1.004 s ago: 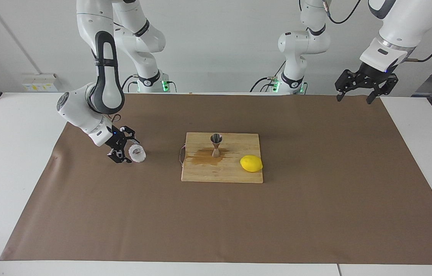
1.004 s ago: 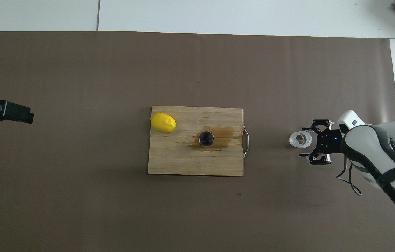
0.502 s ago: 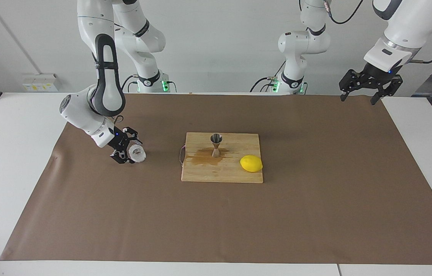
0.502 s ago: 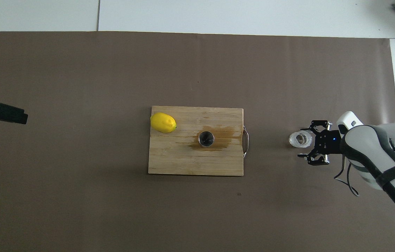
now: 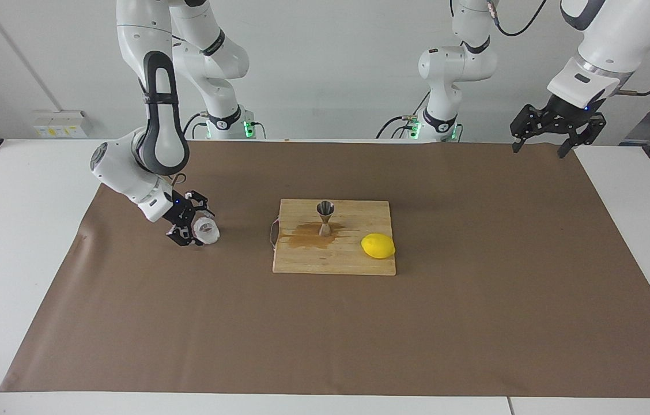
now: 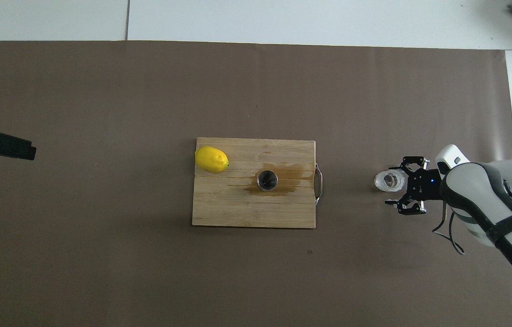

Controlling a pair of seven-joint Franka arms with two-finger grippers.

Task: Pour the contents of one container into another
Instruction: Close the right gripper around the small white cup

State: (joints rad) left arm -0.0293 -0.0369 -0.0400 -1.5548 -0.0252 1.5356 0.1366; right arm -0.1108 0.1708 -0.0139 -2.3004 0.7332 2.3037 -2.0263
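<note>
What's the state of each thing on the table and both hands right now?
glass cup: upright on the mat, not gripped
jigger: upright on the cutting board
cutting board: wet brown stain around the jigger
lemon: lying on the board
right hand: open, beside the cup
left hand: open, raised, waiting

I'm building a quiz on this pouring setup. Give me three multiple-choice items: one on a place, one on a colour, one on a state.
1. Where does the steel jigger stand?
A. on the wooden board
B. on the brown paper
C. in the glass cup

2. What colour is the lemon?
A. green
B. yellow
C. orange

3. How is the right end effector?
A. shut above the board
B. lifting the lemon
C. open at the glass cup

Answers:
1 A, it stands upright in a wet brown stain on the board.
2 B, plainly yellow.
3 C, its open fingers flank the cup, which sits on the paper.
</note>
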